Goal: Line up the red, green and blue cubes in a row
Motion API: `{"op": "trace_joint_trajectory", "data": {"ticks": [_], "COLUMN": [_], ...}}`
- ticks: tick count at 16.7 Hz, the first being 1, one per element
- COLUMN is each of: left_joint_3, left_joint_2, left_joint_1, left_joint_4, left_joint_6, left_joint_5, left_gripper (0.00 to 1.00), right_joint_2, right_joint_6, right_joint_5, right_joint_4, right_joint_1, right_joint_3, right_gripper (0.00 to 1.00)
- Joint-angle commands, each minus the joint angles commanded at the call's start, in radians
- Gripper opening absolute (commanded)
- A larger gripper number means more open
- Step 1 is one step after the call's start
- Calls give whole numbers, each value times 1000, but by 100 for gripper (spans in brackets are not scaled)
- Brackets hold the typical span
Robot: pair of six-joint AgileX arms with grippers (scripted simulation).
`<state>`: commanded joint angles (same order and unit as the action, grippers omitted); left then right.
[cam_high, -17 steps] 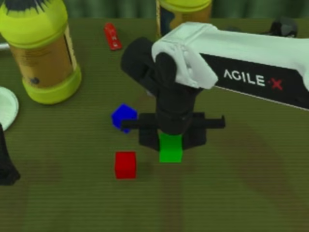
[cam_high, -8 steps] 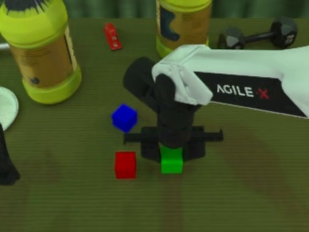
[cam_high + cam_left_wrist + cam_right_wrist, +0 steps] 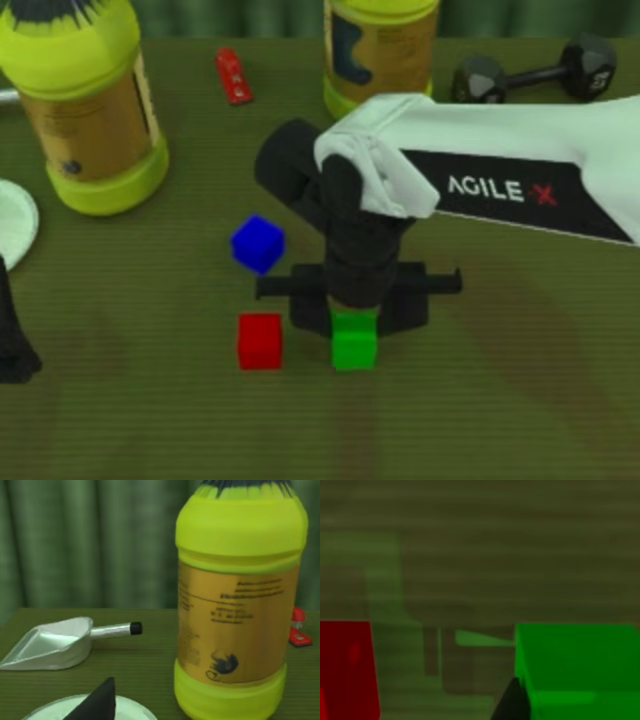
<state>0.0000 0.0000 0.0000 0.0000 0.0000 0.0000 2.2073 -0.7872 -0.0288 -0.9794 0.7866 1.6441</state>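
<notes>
The right gripper [image 3: 355, 325] stands over the green cube [image 3: 354, 341], beside the red cube [image 3: 260, 341]; whether its fingers grip cannot be told. The blue cube [image 3: 258, 243] lies behind them.

A bench [image 3: 520, 400] covered in olive-green, finely ribbed cloth fills my overhead view, with darker patches of shadow falling across its middle. Behind its far edge hangs a green curtain [image 3: 90, 540] in soft vertical folds, closing off the whole back of the scene. Light is even and dim, leaving faint shading on the cloth before me.
</notes>
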Motion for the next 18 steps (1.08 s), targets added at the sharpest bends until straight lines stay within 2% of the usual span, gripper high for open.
{"op": "trace_joint_trajectory", "data": {"ticks": [4,5,14,18], "left_joint_3": [0,0,0,0], "left_joint_2": [0,0,0,0], "left_joint_1": [0,0,0,0], "left_joint_4": [0,0,0,0], "left_joint_6": [0,0,0,0], "left_joint_5": [0,0,0,0], "left_gripper": [100,100,100,100], "right_joint_2": [0,0,-2,-27], "right_joint_6": [0,0,0,2], "right_joint_5": [0,0,0,-1], "right_joint_4": [0,0,-3,-98], "right_joint_1": [0,0,-1,8], "right_joint_3": [0,0,3,78], "right_gripper": [98,100,100,100]}}
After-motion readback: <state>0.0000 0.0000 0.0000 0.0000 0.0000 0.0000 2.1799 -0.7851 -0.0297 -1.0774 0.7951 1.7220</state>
